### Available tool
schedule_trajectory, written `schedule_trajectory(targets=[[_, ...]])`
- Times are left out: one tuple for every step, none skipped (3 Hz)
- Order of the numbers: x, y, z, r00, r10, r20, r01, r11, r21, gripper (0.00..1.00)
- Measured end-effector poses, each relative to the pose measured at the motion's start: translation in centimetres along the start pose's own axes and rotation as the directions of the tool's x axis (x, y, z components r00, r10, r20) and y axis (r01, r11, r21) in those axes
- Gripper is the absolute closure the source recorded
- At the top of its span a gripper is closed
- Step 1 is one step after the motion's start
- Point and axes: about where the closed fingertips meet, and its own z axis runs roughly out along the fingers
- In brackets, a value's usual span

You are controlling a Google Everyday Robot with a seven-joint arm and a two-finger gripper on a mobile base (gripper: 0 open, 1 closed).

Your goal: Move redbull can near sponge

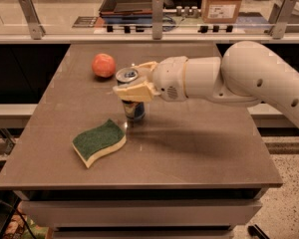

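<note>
Nearest us on the worktop (199, 153), toward the front left, lies the sponge (98, 142), green side up. Just behind it and a little to the right we see the can (134, 110), upright, its base near the sponge's far corner but apart from it. Whether that base rests on the worktop or hangs just above it, we cannot quite tell. Our claw (133, 80) reaches in from the right, its two pale fingers (134, 90) closed on the can's upper half, with the silver top showing between them. The white arm (229, 76) runs off to the right edge. Farther back and to the left sits the fruit (103, 65), apart from the can. Beyond the worktop's far edge, a box (223, 3) stands behind a rail (154, 11).
</note>
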Motion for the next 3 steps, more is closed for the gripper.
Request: schedule_trajectory(targets=[[0.19, 1.37, 0.67, 1.0, 0.009, 0.025, -0.01, 0.9997, 0.023, 1.0], [1.06, 1.84, 0.81, 0.999, 0.026, 0.041, -0.028, 0.9984, 0.049, 1.0], [0.95, 1.97, 0.95, 0.999, 0.024, 0.04, -0.026, 0.9985, 0.048, 0.82]])
